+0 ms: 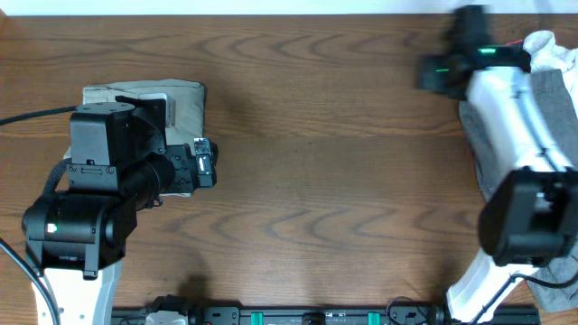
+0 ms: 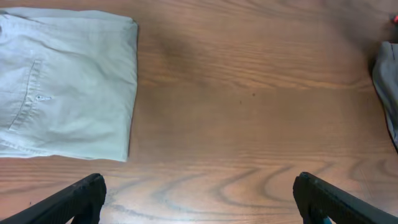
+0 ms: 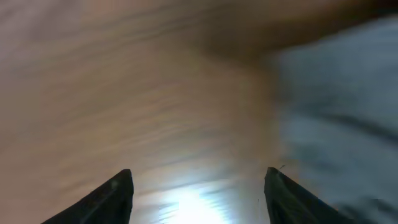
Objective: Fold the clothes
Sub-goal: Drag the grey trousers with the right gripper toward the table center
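Note:
The medium-grey shorts (image 1: pixel 549 95) lie crumpled at the table's right edge, partly hidden under my right arm. They show as a blurred grey mass in the right wrist view (image 3: pixel 342 106) and as a grey edge in the left wrist view (image 2: pixel 388 87). My right gripper (image 1: pixel 432 76) is open and empty over bare wood just left of the shorts, its fingers (image 3: pixel 199 193) spread wide. My left gripper (image 1: pixel 206 162) is open and empty over the table at the left, far from the grey shorts; its fingers (image 2: pixel 199 202) are wide apart.
A folded beige-khaki pair of shorts (image 1: pixel 181 104) lies at the back left, partly under my left arm, and shows in the left wrist view (image 2: pixel 68 81). A white garment (image 1: pixel 551 45) sits at the back right corner. The right wrist view is motion-blurred.

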Action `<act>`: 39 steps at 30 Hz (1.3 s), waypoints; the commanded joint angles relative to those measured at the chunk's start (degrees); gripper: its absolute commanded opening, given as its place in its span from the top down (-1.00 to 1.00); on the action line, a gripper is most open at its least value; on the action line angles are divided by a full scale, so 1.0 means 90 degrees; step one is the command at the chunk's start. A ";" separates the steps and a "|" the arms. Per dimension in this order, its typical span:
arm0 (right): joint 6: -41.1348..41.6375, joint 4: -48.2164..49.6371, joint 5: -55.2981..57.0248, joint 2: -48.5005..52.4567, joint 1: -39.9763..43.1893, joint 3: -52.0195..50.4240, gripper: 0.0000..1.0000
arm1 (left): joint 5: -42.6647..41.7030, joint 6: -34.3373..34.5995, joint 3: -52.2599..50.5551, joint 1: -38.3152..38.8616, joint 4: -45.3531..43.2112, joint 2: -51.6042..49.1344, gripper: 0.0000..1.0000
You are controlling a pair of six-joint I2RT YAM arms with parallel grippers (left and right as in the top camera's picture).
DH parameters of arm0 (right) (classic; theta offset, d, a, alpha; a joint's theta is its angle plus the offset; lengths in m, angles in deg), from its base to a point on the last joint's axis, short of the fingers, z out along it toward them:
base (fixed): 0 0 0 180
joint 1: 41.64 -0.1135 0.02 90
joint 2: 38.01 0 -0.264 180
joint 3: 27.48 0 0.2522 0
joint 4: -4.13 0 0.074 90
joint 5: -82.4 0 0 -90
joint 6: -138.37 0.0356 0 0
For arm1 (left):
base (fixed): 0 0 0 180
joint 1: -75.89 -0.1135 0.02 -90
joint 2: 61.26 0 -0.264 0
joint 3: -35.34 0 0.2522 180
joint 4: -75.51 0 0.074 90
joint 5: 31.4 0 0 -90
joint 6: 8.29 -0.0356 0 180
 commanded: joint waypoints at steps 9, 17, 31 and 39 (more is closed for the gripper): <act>0.0104 0.0172 0.0267 0.1241 0.0605 -0.0005 -0.47 | 0.0056 0.0080 0.0117 0.0010 -0.0046 -0.0177 -0.96; 0.0680 0.0192 0.0976 0.1523 0.0597 0.0017 0.78 | 0.0053 0.0080 0.0117 0.0010 0.0036 -0.0185 -0.96; -0.1316 0.0153 -0.4182 -0.0304 -0.0760 0.0022 0.98 | 0.0831 -0.0063 0.0226 0.0007 -0.0087 0.0199 -0.96; -0.1991 -0.0036 -0.3934 -0.0806 -0.2375 0.0022 0.97 | 0.0986 -0.0063 0.0486 0.0007 -0.0146 0.0576 -0.96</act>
